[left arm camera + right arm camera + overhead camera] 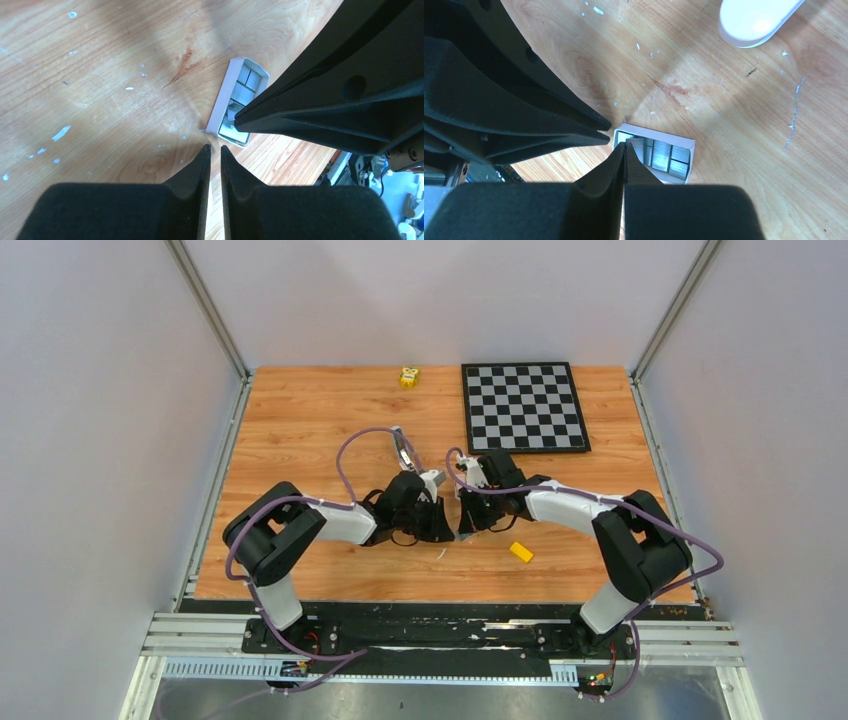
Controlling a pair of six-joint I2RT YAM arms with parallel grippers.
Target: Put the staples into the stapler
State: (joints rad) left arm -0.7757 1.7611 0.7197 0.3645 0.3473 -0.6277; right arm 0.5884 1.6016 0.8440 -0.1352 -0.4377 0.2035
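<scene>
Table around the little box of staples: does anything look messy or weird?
Yes. Tiny pale flecks lie scattered over the wooden table around the box, like spilled scraps, and a reddish scuff marks the wood nearby.

Table [100,75] under left gripper [215,148]: wood-grain, semi-gloss, w/ white flecks & a reddish scuff. Fingers [190,175]: matt black plastic, slightly grainy. Staples [661,155] at right gripper [624,146] tip: ridged silvery-grey metal, dull sheen. Tray [659,136] around them: pale, matt, looks like thin card. Rounded item [754,20] beyond: smooth, white, glossy.
</scene>
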